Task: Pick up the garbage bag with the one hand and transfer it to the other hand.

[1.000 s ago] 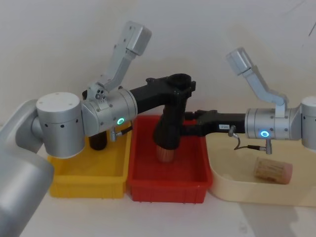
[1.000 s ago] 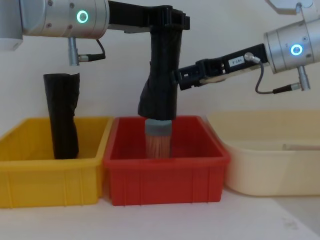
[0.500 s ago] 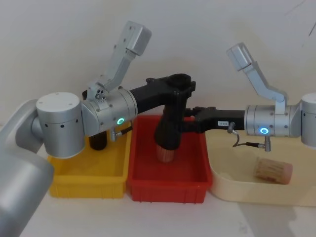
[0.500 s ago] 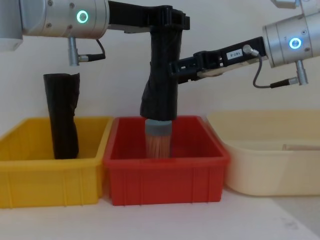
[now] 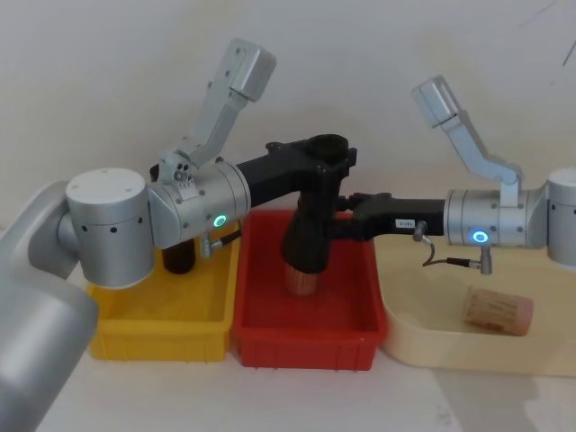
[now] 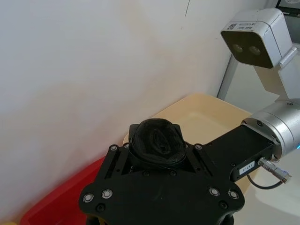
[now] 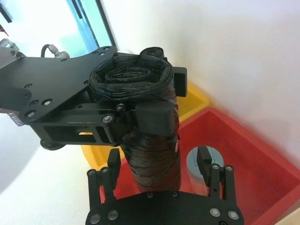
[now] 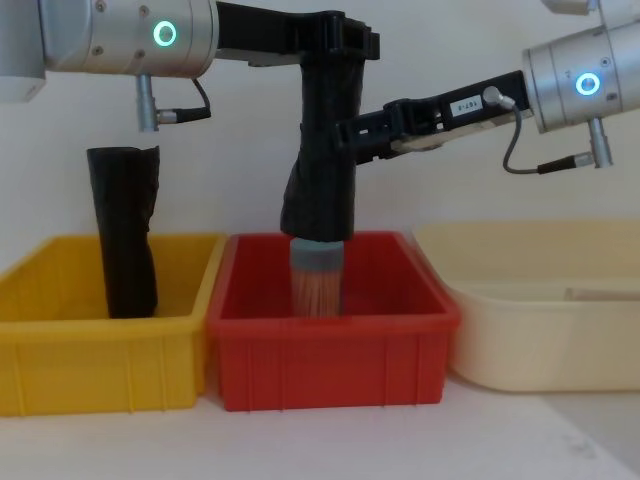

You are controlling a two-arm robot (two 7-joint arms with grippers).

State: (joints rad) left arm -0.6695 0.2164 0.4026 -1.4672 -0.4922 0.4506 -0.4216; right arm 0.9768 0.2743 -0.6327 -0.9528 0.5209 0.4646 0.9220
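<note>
The garbage bag (image 8: 322,170), a black wrinkled roll, hangs upright above the red bin (image 8: 330,360). The one hand, my left gripper (image 8: 335,50) on the green-ringed arm, is shut on the bag's top; the rounded top pokes through it in the left wrist view (image 6: 157,140). The other hand, my right gripper (image 8: 345,135) on the blue-ringed arm, reaches in from the right at the bag's upper middle. In the right wrist view its fingers (image 7: 114,159) stand open on either side of the bag (image 7: 152,136), apart from it.
Another black roll with a ragged top (image 8: 125,230) stands in the yellow bin (image 8: 100,370). A tan cylinder with a grey cap (image 8: 317,280) stands in the red bin below the bag. A cork-coloured roll (image 5: 497,310) lies in the cream basin (image 5: 405,346).
My right gripper has barely moved. The left arm and the bag have stayed still.
</note>
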